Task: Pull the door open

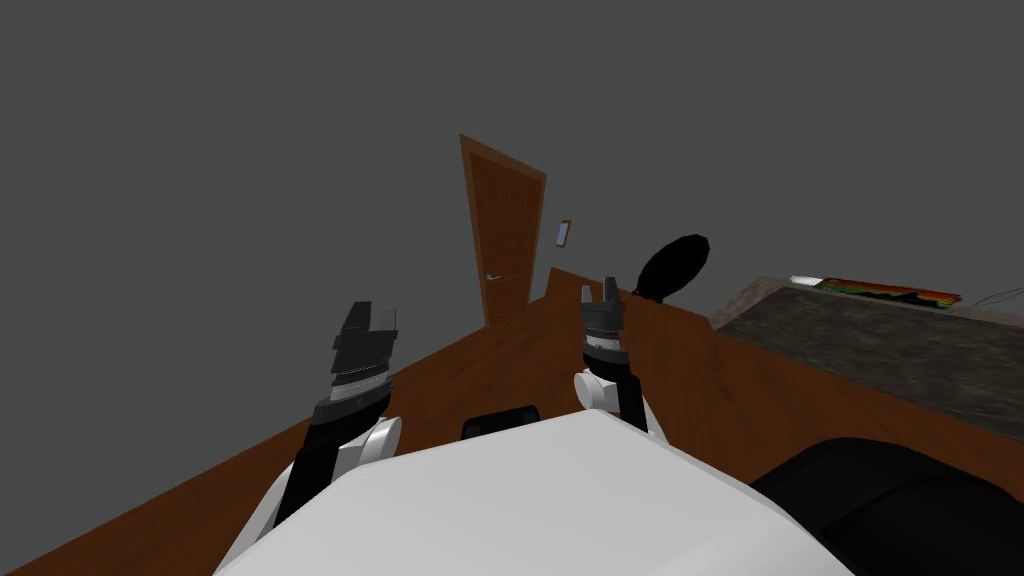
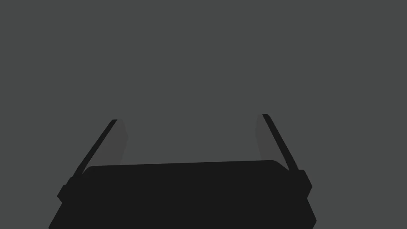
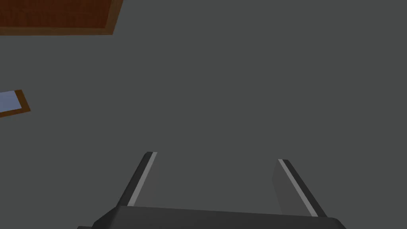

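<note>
A brown panelled door (image 1: pixel 505 235) stands shut in the grey wall some way ahead, with a small metal lever handle (image 1: pixel 493 276) on its left side. Both arms are raised in front of me, well short of the door. My left gripper (image 1: pixel 368 312) is open, and the left wrist view has its fingers (image 2: pixel 119 139) spread before plain grey wall. Further right, my right gripper (image 1: pixel 598 290) is also open, with nothing between its fingers (image 3: pixel 144 179). A corner of the door (image 3: pixel 55 16) appears beyond it in the right wrist view.
A small framed picture (image 1: pixel 563 233) hangs on the wall right of the door. A round black shape (image 1: pixel 675 265) sits at the wall's foot. A dark mottled slab (image 1: pixel 880 345) and a black bulky object (image 1: pixel 900 500) lie to the right. Brown wooden floor (image 1: pixel 480 365) leads to the door.
</note>
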### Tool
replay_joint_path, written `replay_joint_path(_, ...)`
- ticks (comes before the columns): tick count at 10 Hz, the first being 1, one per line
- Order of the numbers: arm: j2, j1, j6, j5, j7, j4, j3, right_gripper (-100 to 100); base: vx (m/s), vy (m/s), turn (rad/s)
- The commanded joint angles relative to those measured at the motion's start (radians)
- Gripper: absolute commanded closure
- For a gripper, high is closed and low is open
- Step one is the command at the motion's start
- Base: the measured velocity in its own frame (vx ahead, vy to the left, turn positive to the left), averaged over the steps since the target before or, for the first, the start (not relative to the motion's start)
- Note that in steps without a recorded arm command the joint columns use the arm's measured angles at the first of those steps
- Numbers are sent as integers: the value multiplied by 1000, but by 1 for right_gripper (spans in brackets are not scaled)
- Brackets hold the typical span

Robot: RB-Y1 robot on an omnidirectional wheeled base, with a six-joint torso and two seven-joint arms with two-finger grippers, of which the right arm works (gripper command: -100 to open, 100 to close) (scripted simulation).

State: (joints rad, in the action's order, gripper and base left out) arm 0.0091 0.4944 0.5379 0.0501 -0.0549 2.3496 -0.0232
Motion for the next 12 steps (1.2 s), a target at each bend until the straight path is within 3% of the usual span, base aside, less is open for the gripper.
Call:
replay_joint_path(1, -8, -12, 5, 0, 2, -31, -3, -100, 42, -4, 83)
replay_joint_path(12, -54, -106, 47, 1, 15, -274, -30, -100, 87, -16, 87)
